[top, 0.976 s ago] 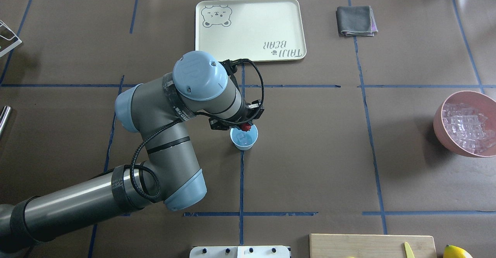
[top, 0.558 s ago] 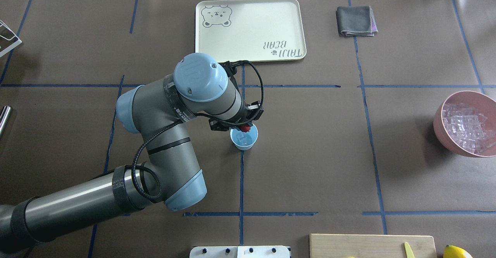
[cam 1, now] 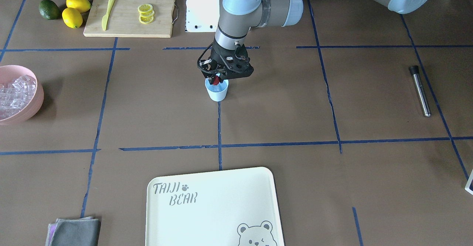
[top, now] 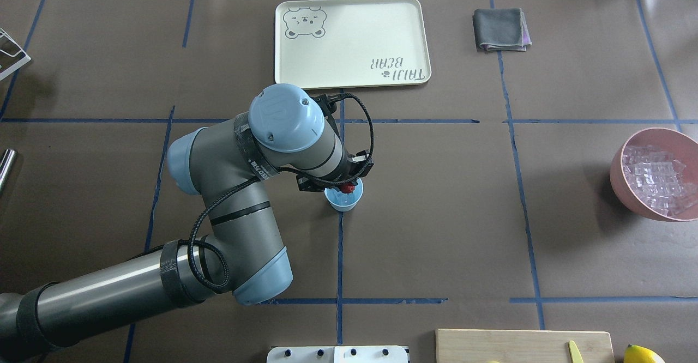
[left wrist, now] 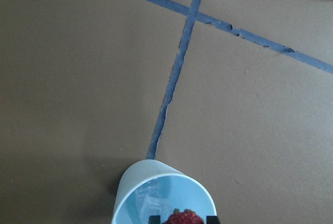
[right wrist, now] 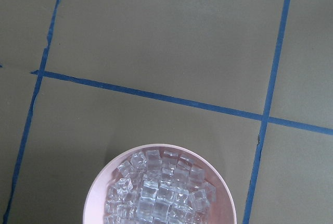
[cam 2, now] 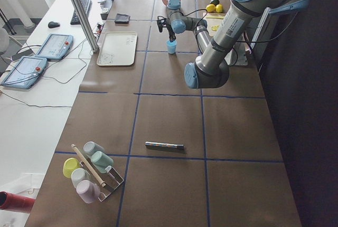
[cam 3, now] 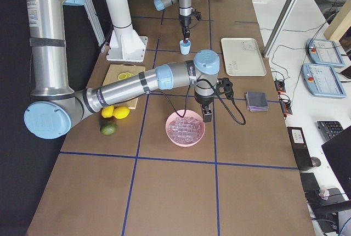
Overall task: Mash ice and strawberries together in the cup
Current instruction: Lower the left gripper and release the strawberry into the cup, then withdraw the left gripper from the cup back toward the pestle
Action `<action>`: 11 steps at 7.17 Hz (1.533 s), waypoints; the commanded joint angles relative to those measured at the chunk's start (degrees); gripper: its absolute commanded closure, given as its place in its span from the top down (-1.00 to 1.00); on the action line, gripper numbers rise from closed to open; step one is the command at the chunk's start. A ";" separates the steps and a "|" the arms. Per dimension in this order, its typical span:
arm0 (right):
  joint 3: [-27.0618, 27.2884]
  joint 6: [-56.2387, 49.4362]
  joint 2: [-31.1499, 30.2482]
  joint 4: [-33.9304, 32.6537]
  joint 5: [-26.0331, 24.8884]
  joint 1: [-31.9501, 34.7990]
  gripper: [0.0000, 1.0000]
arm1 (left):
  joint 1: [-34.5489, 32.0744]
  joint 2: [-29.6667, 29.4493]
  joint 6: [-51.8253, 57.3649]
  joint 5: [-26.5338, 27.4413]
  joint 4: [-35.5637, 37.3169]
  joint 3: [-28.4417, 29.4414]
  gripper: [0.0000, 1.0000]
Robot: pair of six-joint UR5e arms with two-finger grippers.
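Since a second ago the left arm has shifted toward the robot's side and dropped lower, so the strawberry (top: 346, 188) that sat at the far edge of the cup (top: 342, 203) now lies inside the circle of its mouth in the overhead view. The left tool (cam 1: 215, 79) points straight down and pinches the strawberry between its dark fingers (left wrist: 154, 219), right at the cup's rim. Whether the berry is below the rim or level with it cannot be told. The cup stands upright on the tabletop (top: 436, 216), on a blue tape line, with clear ice (left wrist: 152, 203) at its bottom.

The right tool (cam 3: 207, 116) shows only in the right side view, hanging over the far rim of the pink bowl (top: 621, 186); whether it is spread or pressed together cannot be told. The bowl holds a heap of cubes (right wrist: 161, 187) and sits well apart from the cup, to its right.

A cream tray (top: 354, 36) with a bear print lies beyond the cup, and a folded grey cloth (top: 500, 28) lies to its right. Near the robot's base, a wooden board (cam 1: 125, 24) carries lemon slices (cam 1: 146, 13) and a yellow knife (cam 1: 106, 12), with two lemons (cam 1: 78, 3) and a dark green fruit (cam 1: 49, 9) beside it. A metal rod (cam 1: 419, 90) lies on the left side.
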 commanded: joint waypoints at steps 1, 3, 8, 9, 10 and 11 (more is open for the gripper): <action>0.00 0.00 0.00 0.00 0.00 0.00 0.98 | 0.11 0.08 0.47 -0.08 -0.01 -0.04 0.14; 0.00 0.00 0.00 0.00 0.00 0.00 0.98 | 0.11 0.17 0.47 0.01 0.16 -0.13 1.00; -4.20 -4.38 -0.35 0.00 3.85 2.27 0.98 | -5.40 1.13 3.00 -5.57 0.95 -1.18 1.00; -5.35 -8.05 -0.53 0.00 3.87 4.11 0.98 | -8.13 3.40 5.37 -9.44 1.39 -2.57 1.00; -6.76 -10.61 -0.70 0.00 3.87 5.79 0.98 | -10.68 7.16 9.31 -11.48 1.83 -4.59 1.00; -7.20 -10.81 -1.40 0.17 3.87 6.76 0.99 | -14.18 10.94 15.79 -14.03 4.36 -6.70 1.00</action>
